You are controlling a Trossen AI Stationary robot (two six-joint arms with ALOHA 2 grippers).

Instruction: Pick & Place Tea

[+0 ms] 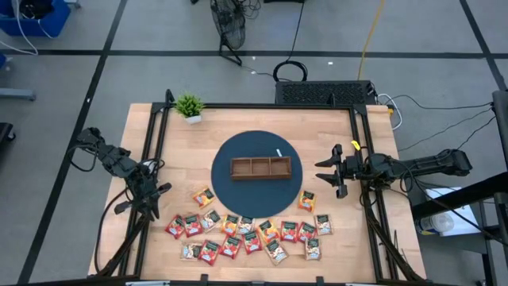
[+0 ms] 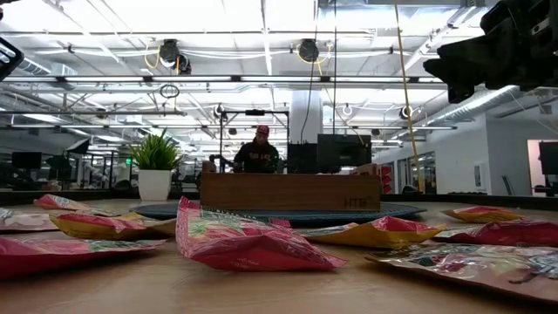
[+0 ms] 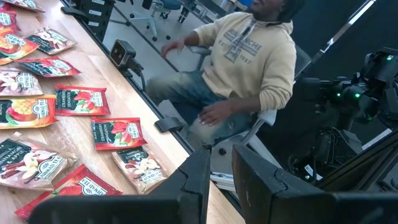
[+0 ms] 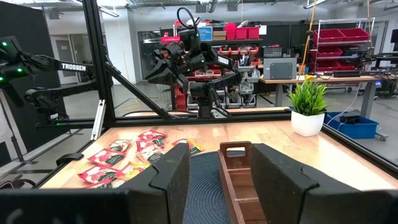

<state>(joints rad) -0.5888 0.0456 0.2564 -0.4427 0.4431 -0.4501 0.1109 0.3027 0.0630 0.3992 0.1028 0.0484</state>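
Several tea sachets (image 1: pixel 246 230), red, orange and green-and-white, lie flat and scattered along the near part of the wooden table; they also show in the left wrist view (image 3: pixel 81 99) and the low view (image 2: pixel 235 240). The brown three-compartment tray (image 1: pixel 260 168) rests on a dark round mat (image 1: pixel 238 147) at the table's middle. My left gripper (image 1: pixel 151 199) hangs above the table's left edge, open by a narrow gap (image 3: pixel 221 180), nothing between its fingers. My right gripper (image 1: pixel 324 173) hovers at the right side, partly open, pointing level toward the tray (image 4: pixel 239 180).
A small potted plant (image 1: pixel 189 106) stands at the far left corner. Black frame rails run along the table's left and right edges. A person in a beige hoodie (image 3: pixel 249 56) sits just beyond the near edge. Bare wood lies between the mat and the sachets.
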